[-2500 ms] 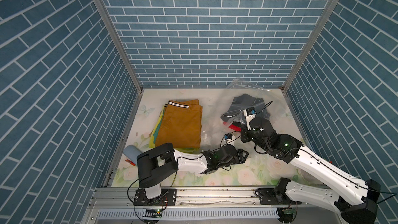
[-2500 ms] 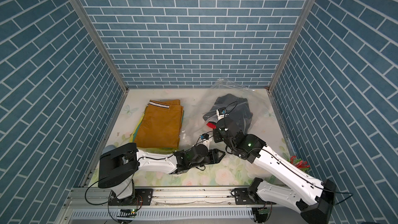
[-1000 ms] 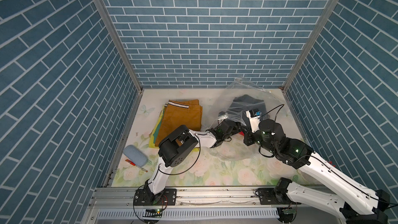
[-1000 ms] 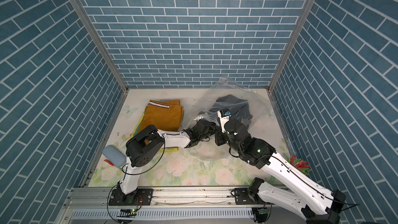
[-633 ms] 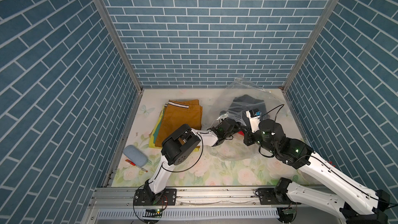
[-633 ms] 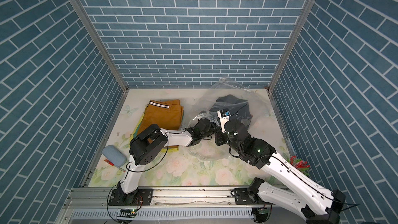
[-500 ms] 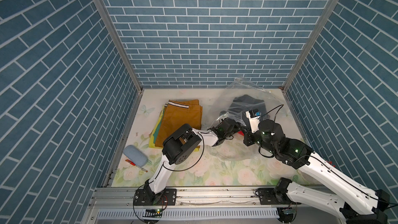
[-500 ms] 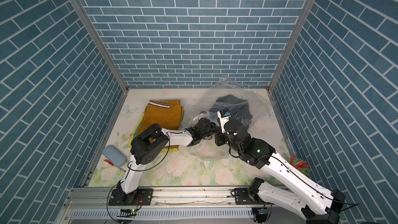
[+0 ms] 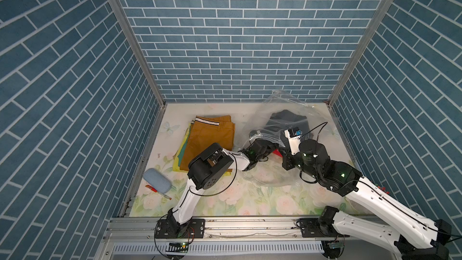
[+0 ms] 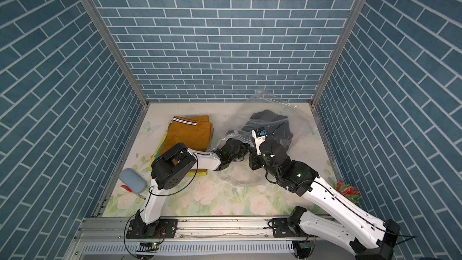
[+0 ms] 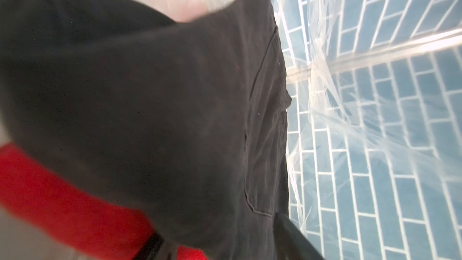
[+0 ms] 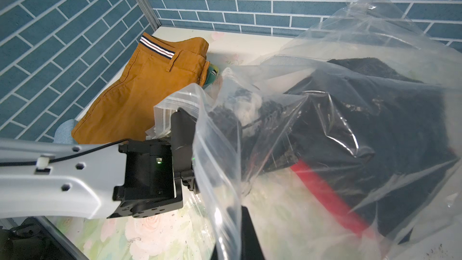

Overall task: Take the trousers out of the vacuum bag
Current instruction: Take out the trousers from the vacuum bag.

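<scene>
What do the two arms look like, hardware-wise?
The left arm and right arm match: white rounded link shells, black boxy joint housings, black bases bolted to a silver rail. Thin black cables run outside the links. Green LEDs glow on joints. The right wrist carries a white bracket with a blue-marked board.

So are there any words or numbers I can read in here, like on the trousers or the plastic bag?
There are none I can read.
mustard-brown trousers: stripes on the waistband, no words.
vacuum bag: clear plastic, no print showing.
black trousers: no label showing.
small white board on the right wrist: any marks too small to read.
grey-blue case: plain.
</scene>
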Available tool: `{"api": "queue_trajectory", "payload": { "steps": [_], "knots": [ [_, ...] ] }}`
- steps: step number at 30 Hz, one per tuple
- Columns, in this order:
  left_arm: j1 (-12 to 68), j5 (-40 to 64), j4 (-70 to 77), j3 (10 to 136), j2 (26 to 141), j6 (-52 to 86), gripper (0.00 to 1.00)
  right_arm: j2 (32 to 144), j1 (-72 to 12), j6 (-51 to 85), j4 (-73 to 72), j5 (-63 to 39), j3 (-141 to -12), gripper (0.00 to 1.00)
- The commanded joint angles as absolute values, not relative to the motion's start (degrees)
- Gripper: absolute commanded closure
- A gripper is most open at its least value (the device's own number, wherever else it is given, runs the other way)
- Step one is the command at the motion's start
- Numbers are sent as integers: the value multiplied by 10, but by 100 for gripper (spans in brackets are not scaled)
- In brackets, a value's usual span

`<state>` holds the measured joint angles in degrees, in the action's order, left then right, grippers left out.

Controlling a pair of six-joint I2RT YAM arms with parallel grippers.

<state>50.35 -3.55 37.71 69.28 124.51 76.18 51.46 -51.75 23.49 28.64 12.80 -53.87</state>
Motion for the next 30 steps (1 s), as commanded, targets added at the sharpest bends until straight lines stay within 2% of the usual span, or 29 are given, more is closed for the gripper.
{"api": "queue_trajectory", "payload": {
  "steps": [1, 11, 17, 30],
  "knots": [
    [493, -64, 403, 683, 1252, 788, 32, 506, -520, 225, 276, 128, -540, 100],
    [484, -132, 457, 676, 1273, 850, 35, 501, -520, 229, 270, 122, -532, 100],
    [482, -178, 435, 705, 1284, 864, 36, 499, -520, 235, 263, 115, -527, 100],
    [462, -191, 464, 761, 1330, 879, 45, 495, -520, 238, 249, 107, -515, 100]
  ]
}}
